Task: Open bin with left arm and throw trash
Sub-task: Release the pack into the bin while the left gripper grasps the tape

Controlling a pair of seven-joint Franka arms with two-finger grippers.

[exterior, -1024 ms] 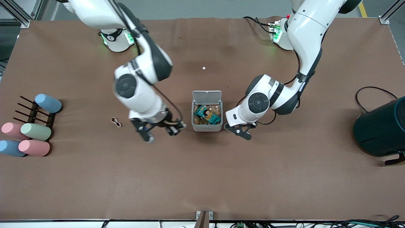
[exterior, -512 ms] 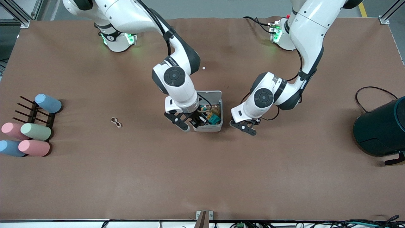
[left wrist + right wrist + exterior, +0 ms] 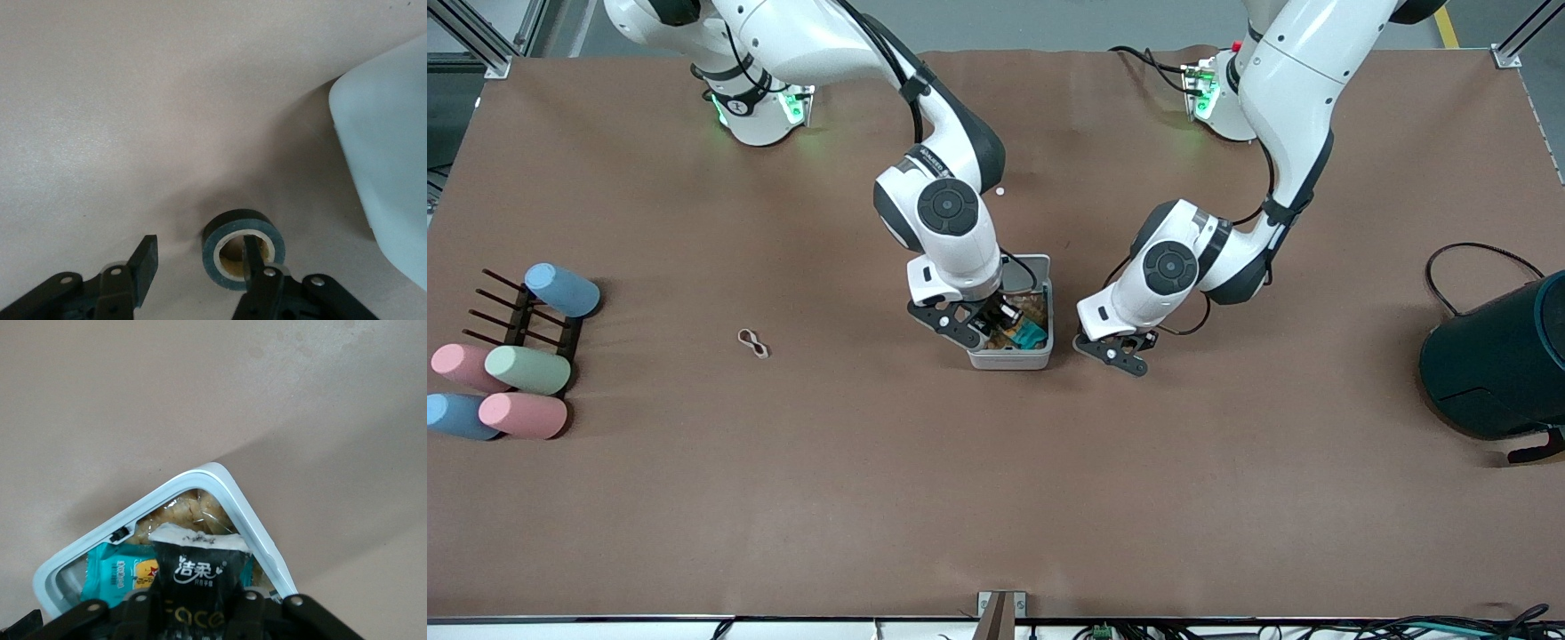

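Observation:
The white bin (image 3: 1009,360) stands open mid-table, its lid (image 3: 1033,261) tipped back, with a teal packet (image 3: 117,577) and snacks inside. My right gripper (image 3: 980,324) hangs over the bin's opening, shut on the black printed tissue packet (image 3: 200,577). My left gripper (image 3: 1119,354) sits low beside the bin, toward the left arm's end. It is open (image 3: 198,250), and one finger (image 3: 252,257) stands in the core of the dark tape roll (image 3: 220,233), which lies on the table. The white figure-eight band (image 3: 752,342) lies on the mat toward the right arm's end.
A rack with pastel cylinders (image 3: 516,364) occupies the right arm's end of the table. A large dark teal round container (image 3: 1498,360) with a cable stands at the left arm's end. A tiny white dot (image 3: 1000,190) lies farther from the front camera than the bin.
My right arm has swung from beside the bin to over its opening, carrying the black packet. My left gripper has shifted slightly, staying low beside the bin.

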